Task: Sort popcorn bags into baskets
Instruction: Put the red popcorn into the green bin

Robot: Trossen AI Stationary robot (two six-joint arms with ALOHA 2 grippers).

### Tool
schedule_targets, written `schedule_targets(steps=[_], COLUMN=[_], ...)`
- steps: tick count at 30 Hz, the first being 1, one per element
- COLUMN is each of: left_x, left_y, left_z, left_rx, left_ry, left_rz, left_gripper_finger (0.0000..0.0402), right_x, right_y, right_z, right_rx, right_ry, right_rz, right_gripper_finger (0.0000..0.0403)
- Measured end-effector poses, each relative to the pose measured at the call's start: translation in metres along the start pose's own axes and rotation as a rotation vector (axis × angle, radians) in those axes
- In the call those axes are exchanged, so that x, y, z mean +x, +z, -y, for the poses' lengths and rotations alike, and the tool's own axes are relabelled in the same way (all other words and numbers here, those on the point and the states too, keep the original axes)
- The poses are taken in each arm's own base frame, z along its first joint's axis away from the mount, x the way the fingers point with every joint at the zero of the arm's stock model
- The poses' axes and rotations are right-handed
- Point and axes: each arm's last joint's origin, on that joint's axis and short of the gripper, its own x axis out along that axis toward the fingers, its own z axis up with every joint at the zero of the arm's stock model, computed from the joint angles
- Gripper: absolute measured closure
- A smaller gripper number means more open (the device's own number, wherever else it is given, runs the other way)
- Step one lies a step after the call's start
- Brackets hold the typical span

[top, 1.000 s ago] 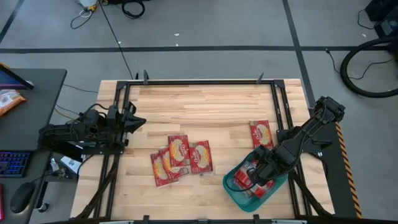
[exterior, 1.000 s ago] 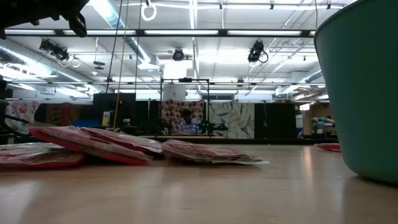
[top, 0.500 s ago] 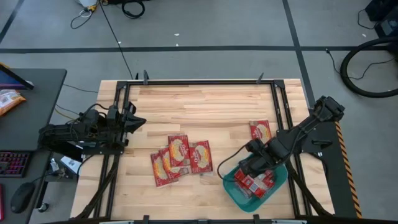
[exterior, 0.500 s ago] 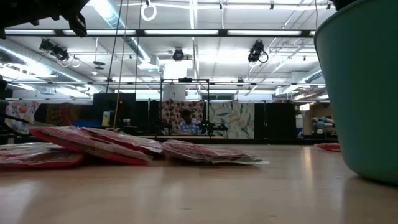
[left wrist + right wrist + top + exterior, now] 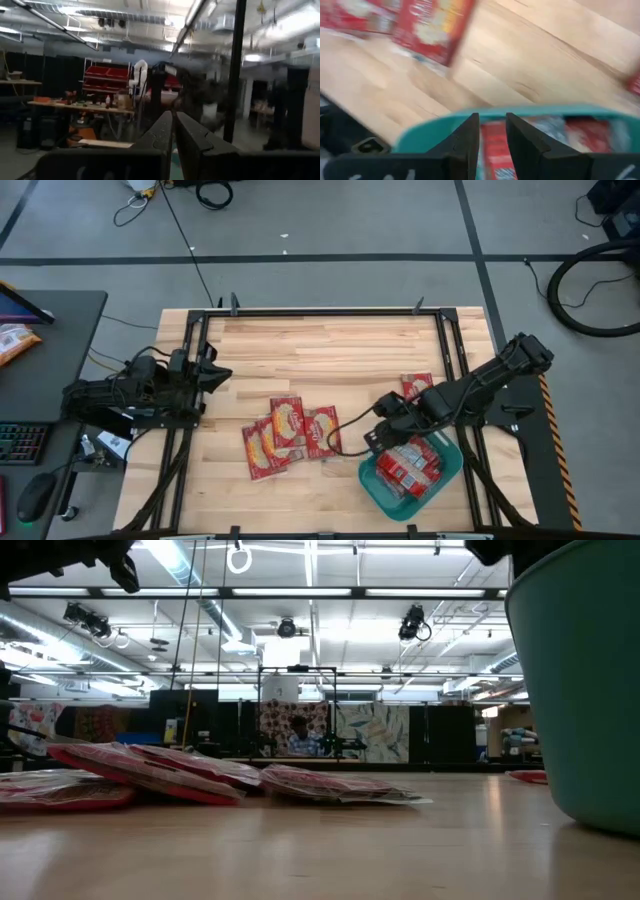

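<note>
Teal basket (image 5: 372,480) holds red popcorn bags (image 5: 408,468) — right gripper (image 5: 377,439) above its rim, jaws narrow, empty

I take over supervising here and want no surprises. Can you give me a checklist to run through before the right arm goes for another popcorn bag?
1. Right tool empty: ok, nothing between its fingers in the right wrist view.
2. Right tool out of the basket: ok, it sits above the rim nearest the pile.
3. Bags left on the table: ok, a pile of popcorn bags and a single bag.
4. Left tool out of the way: ok, parked at the table's left edge.
5. Pile bags separable: not ok, they overlap.
</note>
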Motion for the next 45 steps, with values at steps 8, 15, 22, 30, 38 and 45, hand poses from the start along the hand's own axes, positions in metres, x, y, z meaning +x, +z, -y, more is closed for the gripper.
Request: schedule_targets(steps=[8,15,22,30,38,45], left_x=[0.0,-0.002,-0.002,-0.001,0.0,0.0], left_y=[-0.013,-0.019,-0.02,-0.022,-0.021,-0.022], left_z=[0.005,0.008,0.006,0.006,0.004,0.003], left_rx=[0.141,0.21,0.242,0.252,0.258,0.246], left_ry=[-0.241,-0.35,-0.308,-0.294,-0.246,-0.215], left_rz=[-0.137,-0.18,-0.189,-0.205,-0.2,-0.212], left_gripper_finger=[0.0374,0.0374,0.0374,0.0374,0.0374,0.0374], right_x=[0.0,0.0,0.001,0.041,0.096,0.131], right_y=[0.023,0.046,0.065,0.091,0.119,0.141], right_z=[-0.017,-0.019,-0.015,-0.018,-0.038,-0.06], right_rx=[-0.083,-0.143,-0.222,-0.433,-0.704,-0.845], right_ry=[0.182,0.197,0.142,0.008,0.062,0.079], right_rz=[0.097,0.246,0.327,0.339,0.222,0.25], right_gripper_finger=[0.0305,0.0305,0.0305,0.0305,0.0304,0.0282])
